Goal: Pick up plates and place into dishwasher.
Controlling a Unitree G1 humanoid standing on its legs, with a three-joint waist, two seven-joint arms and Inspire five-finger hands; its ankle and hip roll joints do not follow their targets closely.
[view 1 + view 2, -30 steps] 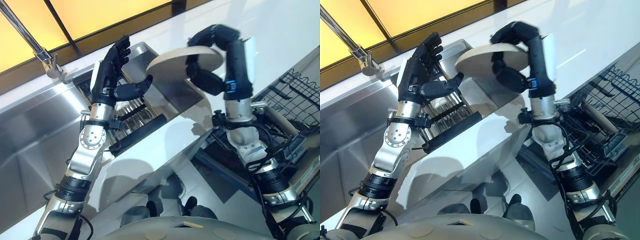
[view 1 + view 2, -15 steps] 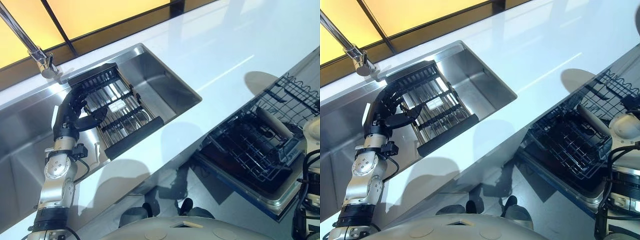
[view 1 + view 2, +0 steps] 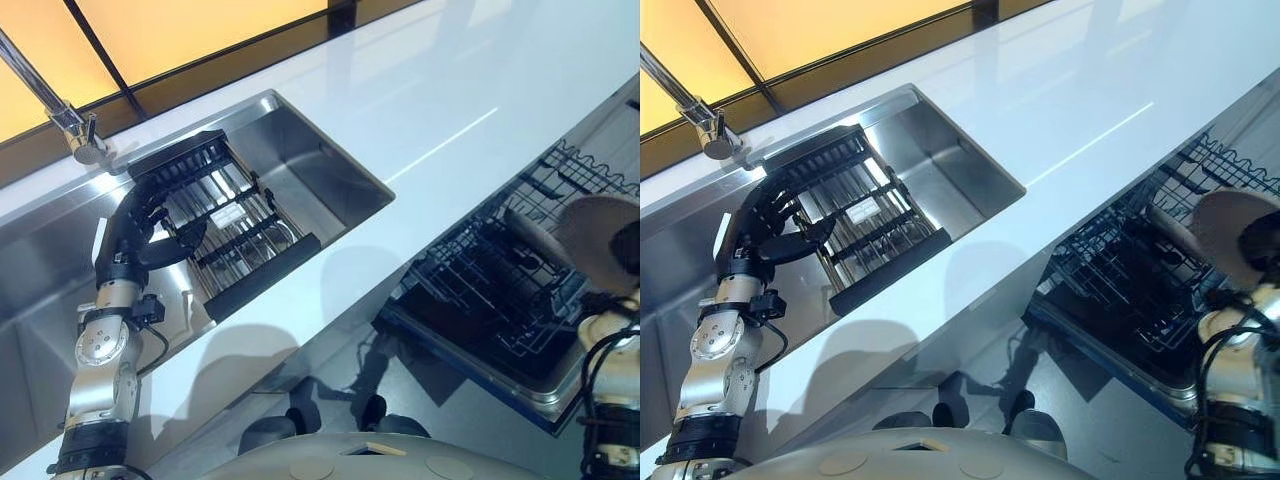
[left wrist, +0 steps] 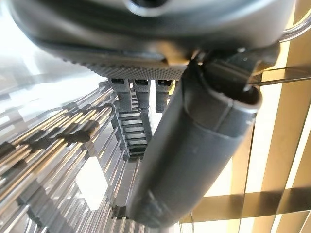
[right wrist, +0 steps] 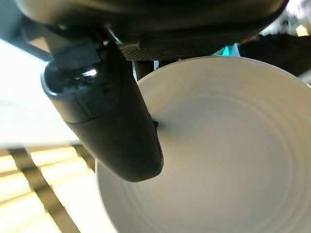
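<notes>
Eye views: the right hand is carrying a round, cream ceramic plate above the black wire dishwasher rack; the left hand is hovering with relaxed, empty fingers over the sink's steel drying rack.
Right wrist view: the thumb is pinching the plate's face near its rim, which looks rigid, smooth, slippery and breakable, so it is best gripped at the rim.

A long white countertop runs across the scene, with a stainless steel sink sunk into it. A black drying rack with metal bars sits across the sink, directly under and just beyond the left hand. A tap rises from the sink's far rim, past that hand. Below the counter's near edge, by the right hand, an open dishwasher's wire rack stands out over the floor.
</notes>
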